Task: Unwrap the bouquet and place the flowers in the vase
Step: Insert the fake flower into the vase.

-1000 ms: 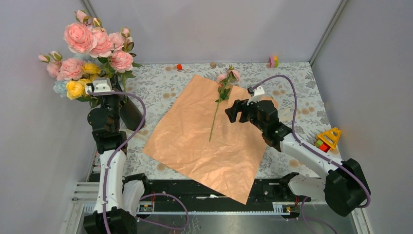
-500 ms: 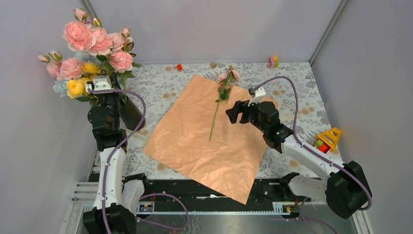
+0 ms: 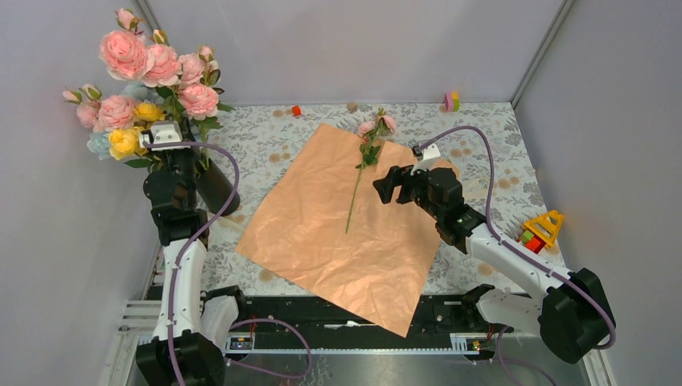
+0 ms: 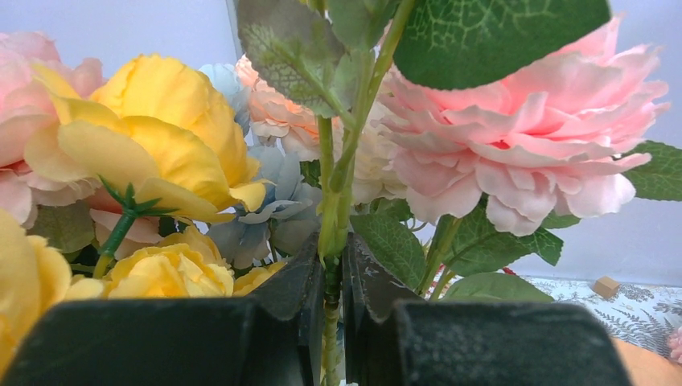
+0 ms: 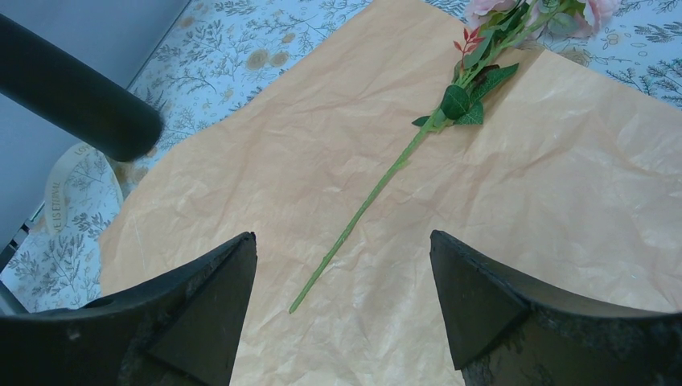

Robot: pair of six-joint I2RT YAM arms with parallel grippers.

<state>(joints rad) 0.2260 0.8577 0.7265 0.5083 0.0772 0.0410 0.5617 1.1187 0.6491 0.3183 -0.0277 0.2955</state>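
Observation:
The bouquet's peach-orange paper lies spread flat on the table. On it rests a single flower, also seen as a long green stem in the right wrist view. The other flowers stand bunched at the far left above the black vase; my left arm hides where their stems meet its mouth. My left gripper is shut on one green stem among yellow and pink heads. To the right of the lying stem, my right gripper hovers open and empty above the paper.
A cream ribbon lies on the patterned cloth beside the vase. Small toy blocks sit at the back, and a yellow toy at the right. Grey walls close in left, back and right.
My left gripper has shifted slightly at the same height, and the flower bunch has stayed about where it was. The right arm has barely shifted.

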